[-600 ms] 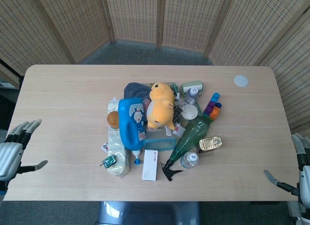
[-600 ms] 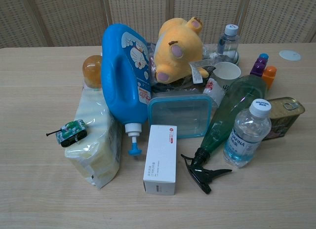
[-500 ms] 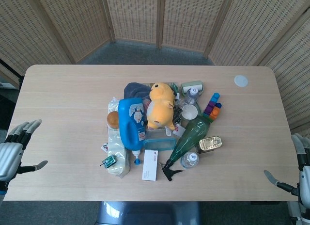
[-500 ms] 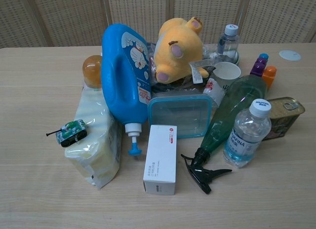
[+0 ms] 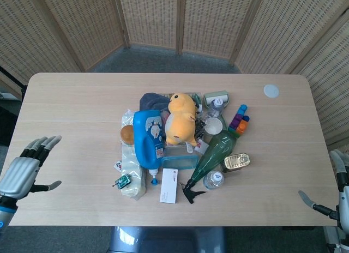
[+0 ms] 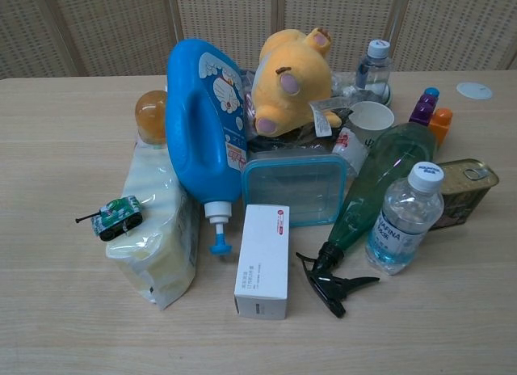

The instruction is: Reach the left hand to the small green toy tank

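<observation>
The small green toy tank (image 5: 121,181) (image 6: 118,216) sits on the near left side of a pale plastic packet (image 6: 157,229), its barrel pointing left. My left hand (image 5: 26,168) hovers at the table's left edge with fingers spread, holding nothing, well to the left of the tank. My right hand (image 5: 339,196) shows only partly at the right edge of the head view, fingers apart and empty. Neither hand appears in the chest view.
A pile fills the table's middle: blue detergent jug (image 6: 204,132), yellow plush (image 6: 292,80), teal-lidded box (image 6: 292,187), white carton (image 6: 264,259), green spray bottle (image 6: 365,197), water bottle (image 6: 404,217), tin can (image 6: 467,189). A white disc (image 5: 271,90) lies far right.
My left hand has moved right and a little forward, further over the table edge toward the tank. The right hand and the objects have stayed put.
</observation>
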`<state>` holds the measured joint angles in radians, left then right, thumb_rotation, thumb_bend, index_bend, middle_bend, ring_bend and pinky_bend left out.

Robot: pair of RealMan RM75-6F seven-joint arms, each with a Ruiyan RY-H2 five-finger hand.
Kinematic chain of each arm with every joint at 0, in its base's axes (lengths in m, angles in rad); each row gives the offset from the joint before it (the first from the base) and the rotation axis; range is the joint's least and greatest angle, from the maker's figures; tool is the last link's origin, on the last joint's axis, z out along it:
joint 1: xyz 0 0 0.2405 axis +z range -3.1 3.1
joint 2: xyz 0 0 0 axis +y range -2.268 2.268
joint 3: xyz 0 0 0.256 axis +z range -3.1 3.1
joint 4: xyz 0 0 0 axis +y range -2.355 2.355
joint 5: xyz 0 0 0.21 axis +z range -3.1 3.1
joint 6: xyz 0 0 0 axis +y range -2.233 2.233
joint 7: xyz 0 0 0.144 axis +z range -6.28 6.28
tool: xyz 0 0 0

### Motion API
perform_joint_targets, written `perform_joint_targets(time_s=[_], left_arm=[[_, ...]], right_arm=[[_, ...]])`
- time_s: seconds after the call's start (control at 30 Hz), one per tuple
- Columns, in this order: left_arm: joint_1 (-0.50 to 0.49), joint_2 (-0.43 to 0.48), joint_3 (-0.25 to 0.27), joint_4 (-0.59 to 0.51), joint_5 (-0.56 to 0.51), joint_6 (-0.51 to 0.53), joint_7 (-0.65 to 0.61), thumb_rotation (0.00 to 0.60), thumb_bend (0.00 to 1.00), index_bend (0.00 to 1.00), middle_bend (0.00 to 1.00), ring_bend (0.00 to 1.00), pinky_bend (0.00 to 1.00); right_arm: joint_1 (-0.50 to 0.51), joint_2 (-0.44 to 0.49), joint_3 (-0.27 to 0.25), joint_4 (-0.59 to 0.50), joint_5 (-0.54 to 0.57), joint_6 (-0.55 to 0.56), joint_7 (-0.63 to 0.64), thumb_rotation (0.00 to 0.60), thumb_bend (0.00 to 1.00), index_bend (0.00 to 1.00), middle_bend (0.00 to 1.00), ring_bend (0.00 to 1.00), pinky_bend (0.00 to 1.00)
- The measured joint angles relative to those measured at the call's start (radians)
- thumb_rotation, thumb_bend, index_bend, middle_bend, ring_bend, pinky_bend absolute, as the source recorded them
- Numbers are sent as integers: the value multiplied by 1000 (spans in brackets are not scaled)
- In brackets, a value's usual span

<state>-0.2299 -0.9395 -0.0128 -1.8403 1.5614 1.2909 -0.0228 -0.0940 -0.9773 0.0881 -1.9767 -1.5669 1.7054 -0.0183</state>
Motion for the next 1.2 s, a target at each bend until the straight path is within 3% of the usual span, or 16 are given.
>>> perform_joint_targets(time_s=[0.23, 0.43, 0.83, 1.2], left_arm=[[-150, -30, 0, 86, 96, -176, -73, 600, 0, 98, 0, 0, 0], [-228, -61, 19, 111, 176, -237, -100, 600, 0, 180, 0, 0, 0], [-267, -121, 61, 102, 182, -301, -37, 600, 0, 214, 0, 0, 0], [-306, -207, 55, 110, 142, -348, 76, 600, 0, 218, 0, 0, 0]], right_arm=[[-5, 6, 3, -3, 3, 10, 13, 506, 0, 0, 0, 0, 0], [-9, 15, 5, -5, 5, 16, 31, 508, 0, 0, 0, 0, 0], [-20, 38, 13, -7, 9, 36, 81, 507, 0, 0, 0, 0, 0], [-25, 50, 18, -3, 15, 44, 110, 508, 0, 0, 0, 0, 0]])
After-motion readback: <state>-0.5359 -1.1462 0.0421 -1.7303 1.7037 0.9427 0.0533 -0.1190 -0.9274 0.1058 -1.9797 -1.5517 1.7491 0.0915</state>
